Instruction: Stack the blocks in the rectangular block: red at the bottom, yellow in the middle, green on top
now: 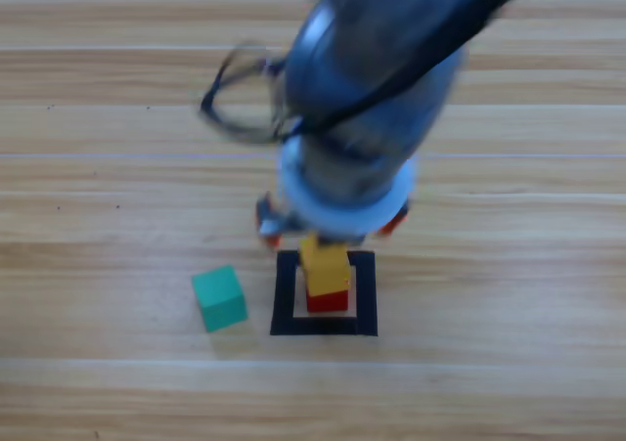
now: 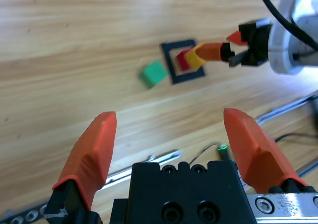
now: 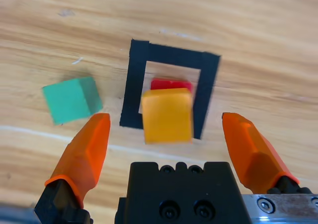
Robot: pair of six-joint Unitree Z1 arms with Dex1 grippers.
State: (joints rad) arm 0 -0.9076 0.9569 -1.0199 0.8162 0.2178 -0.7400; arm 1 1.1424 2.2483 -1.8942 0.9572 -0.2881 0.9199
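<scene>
The bench [image 1: 98, 167] is pale wood with long planks, and metal rails and cables show at its edge.

My right claw [image 3: 166, 149] hangs right over the tape square [image 3: 136, 85]. Its jaws are wide open, one on each side, and they hold nothing. Just below it, between the jaws, sits the yellow cube [image 3: 167, 115]. The yellow cube rests on the red cube [image 3: 171, 84], and both are inside the square. The green cube [image 3: 69, 100] is on the bench off to one side of this claw, just outside the square, touching nothing.

My left claw [image 2: 171, 149] is well apart from all this, looking on from far off. Its jaws are open and empty too.

I think the green cube will be light and hard, with a dull skin that should not slip much. I would take it by two flat sides that face away from each other, near the middle, so it stays level. The pile looks a bit tippy, so I would set it down softly.

Count: one red cube, one yellow cube, one green cube, one tape square, two claws.
</scene>
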